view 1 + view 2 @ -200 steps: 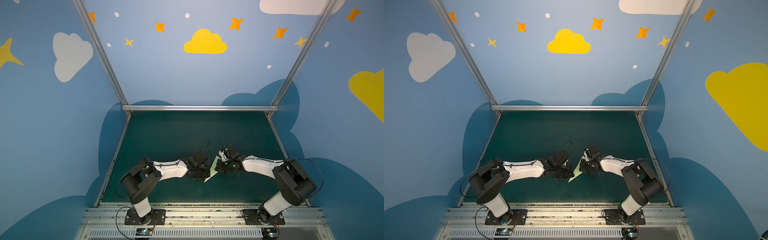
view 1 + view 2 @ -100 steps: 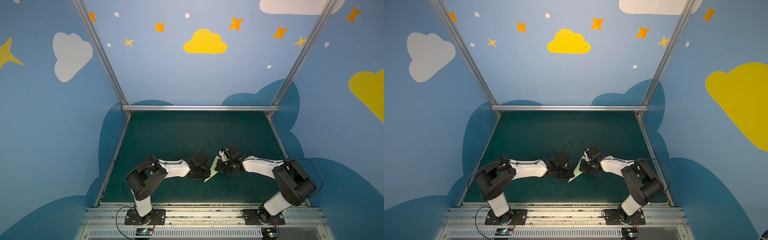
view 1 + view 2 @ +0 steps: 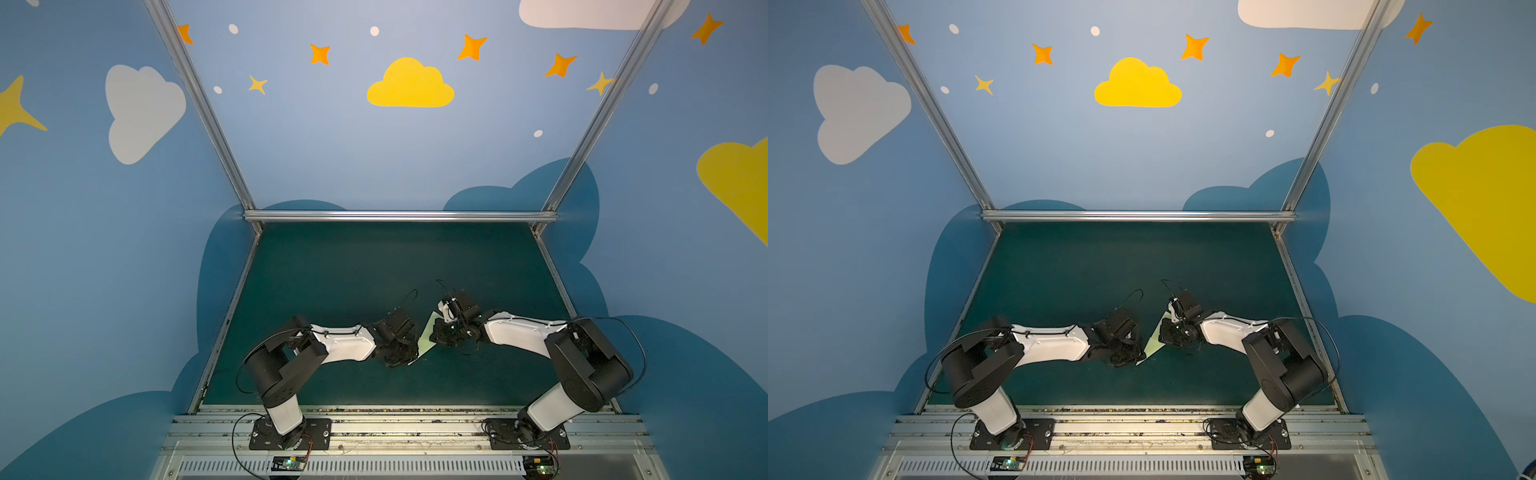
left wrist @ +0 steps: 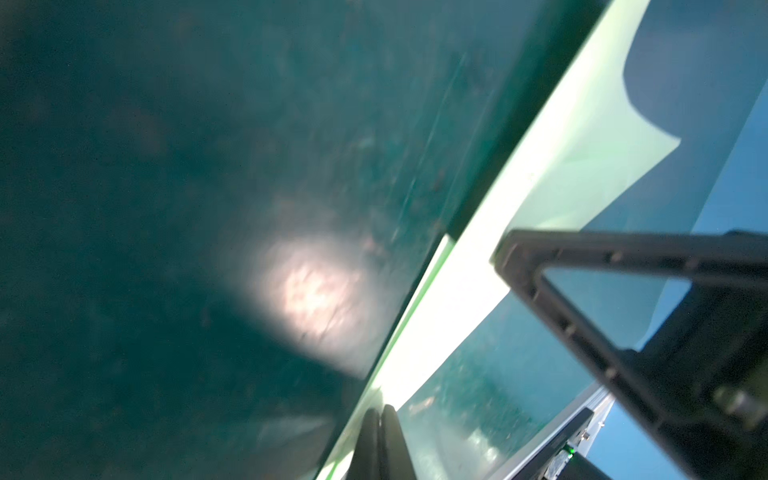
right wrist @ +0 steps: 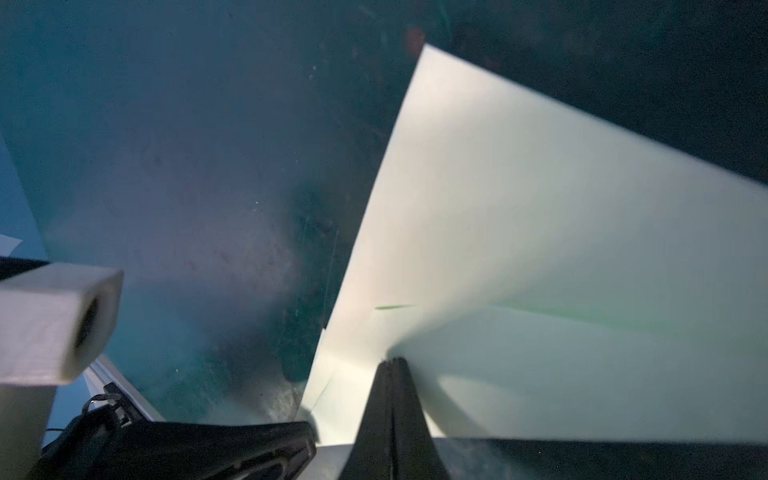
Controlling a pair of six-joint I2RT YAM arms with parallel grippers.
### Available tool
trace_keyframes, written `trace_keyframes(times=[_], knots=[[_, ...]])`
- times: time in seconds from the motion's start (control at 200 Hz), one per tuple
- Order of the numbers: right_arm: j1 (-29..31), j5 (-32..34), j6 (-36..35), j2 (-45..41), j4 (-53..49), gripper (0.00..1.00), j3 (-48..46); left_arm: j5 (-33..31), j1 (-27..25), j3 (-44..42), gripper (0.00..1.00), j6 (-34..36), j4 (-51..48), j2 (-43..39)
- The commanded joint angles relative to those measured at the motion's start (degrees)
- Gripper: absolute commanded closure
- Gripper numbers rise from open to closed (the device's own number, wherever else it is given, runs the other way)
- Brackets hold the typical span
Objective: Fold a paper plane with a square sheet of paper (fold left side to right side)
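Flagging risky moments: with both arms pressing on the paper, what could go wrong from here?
1. The left fingers and right fingers press on the paper with their tips only; pulling apart could tear it or slip a grip.
2. The paper bows and curls between them, so the next crease may land crooked.

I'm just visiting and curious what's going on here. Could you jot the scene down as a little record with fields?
Surface: dark green table
Object: pale-green paper, creased
Left gripper: shut, pressing on the paper's edge
Right gripper: shut, pressing on the paper
Paper pose: lying on the table under the grippers
Backdrop: blue walls with clouds and stars
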Motion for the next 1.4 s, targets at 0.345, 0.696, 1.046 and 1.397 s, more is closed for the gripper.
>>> trace_keyframes(times=[0.345, 0.696, 1.046, 1.397], knots=[[0.4, 0.2, 0.9, 0.6, 0.1, 1.00, -1.6, -4.7, -1.0, -12.8, 0.97, -1.1, -9.0, -8.2], [-5.6, -4.3, -5.0, -4.7, -3.8, 0.85, 4.2, -10.6, -0.9, -8.2, 0.94, 4.9, -17.5, -16.8], [-16.0, -3.9, -4.7, -20.5, -11.1, 0.70, -1.1, -9.4, 6.5, 5.2, 0.53, 17.9, -21.3, -12.9], [-19.3, -6.4, -2.0, -24.9, -7.8, 0.83, -11.6, 13.1, 16.1, 25.7, 0.44, 31.5, -21.7, 7.8]])
